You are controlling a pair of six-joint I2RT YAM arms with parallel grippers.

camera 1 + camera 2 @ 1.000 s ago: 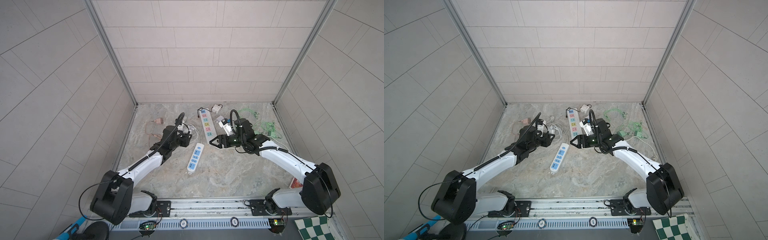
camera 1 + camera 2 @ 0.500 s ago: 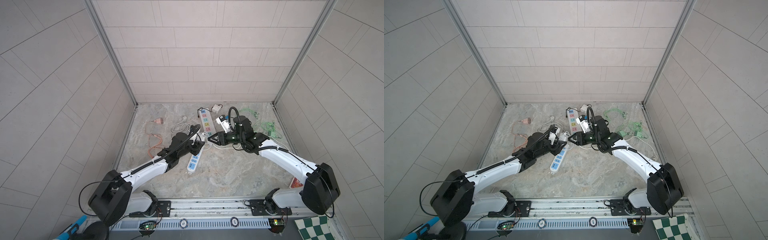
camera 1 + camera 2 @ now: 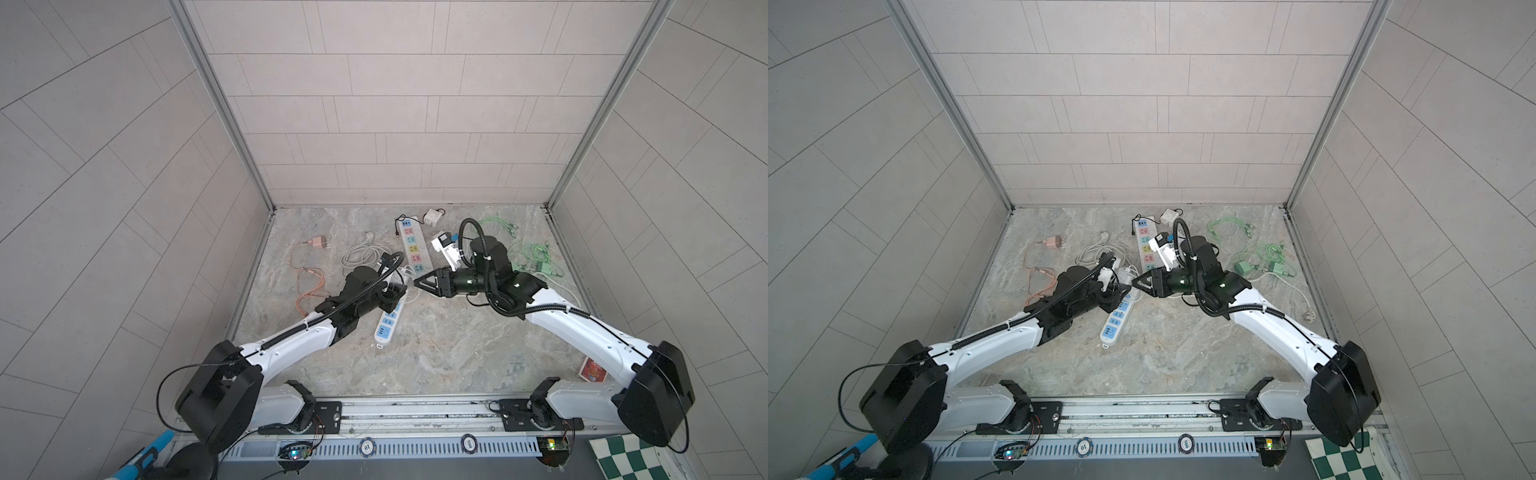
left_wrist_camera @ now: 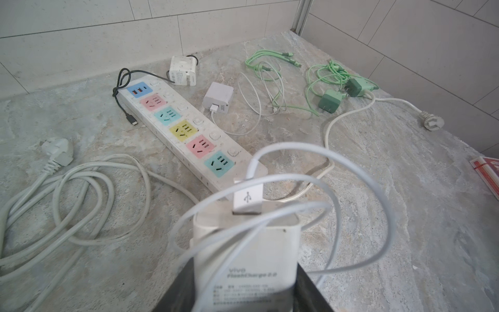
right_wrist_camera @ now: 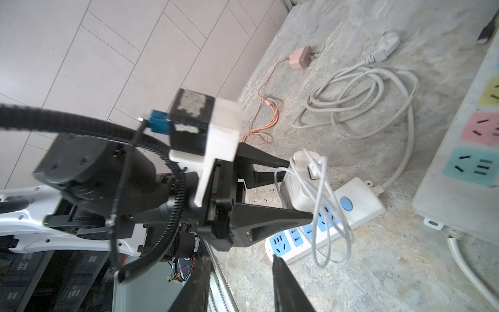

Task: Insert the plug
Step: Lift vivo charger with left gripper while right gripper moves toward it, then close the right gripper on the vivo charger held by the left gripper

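charger prongs hidden, its small print blurred. red box cut by frame edge. blue power strip half under left arm.

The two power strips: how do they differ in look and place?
The long strip has pink, teal and yellow sockets; the short strip has only blue ones. The long strip lies nearer the back wall; the short strip lies nearer the front. Both are white and lie flat.

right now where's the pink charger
In both top views the pink charger lies at the far left of the table, left of the coiled white cable.
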